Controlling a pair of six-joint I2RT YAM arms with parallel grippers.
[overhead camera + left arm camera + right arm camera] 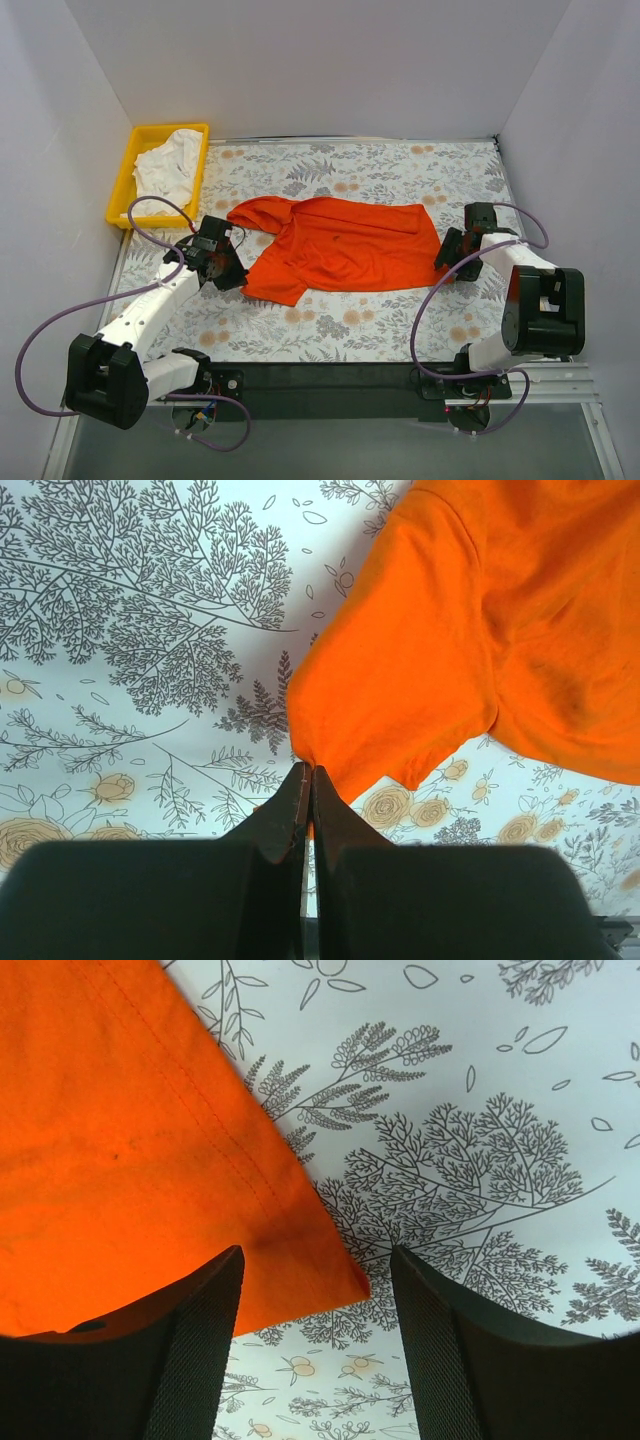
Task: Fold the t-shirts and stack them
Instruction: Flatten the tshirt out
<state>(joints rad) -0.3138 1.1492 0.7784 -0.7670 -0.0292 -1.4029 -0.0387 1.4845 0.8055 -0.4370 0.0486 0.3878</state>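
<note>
Floral-covered table (400, 335) bearing an orange shirt (345, 245) and a yellow tray (122, 190).

The cloth (480, 1160), white with grey fern sprigs and small orange flowers, covered the table from the back wall to a black strip (320, 378) along the near edge. The shirt lay spread across the middle, its long side running left to right, mostly flat with soft wrinkles. Its left part was bunched and folded over, with one sleeve pointing toward the far left. Its right hem corner lay flat on the cloth, stitching showing. The tray sat at the far left corner beside the left wall, apart from the shirt.
</note>
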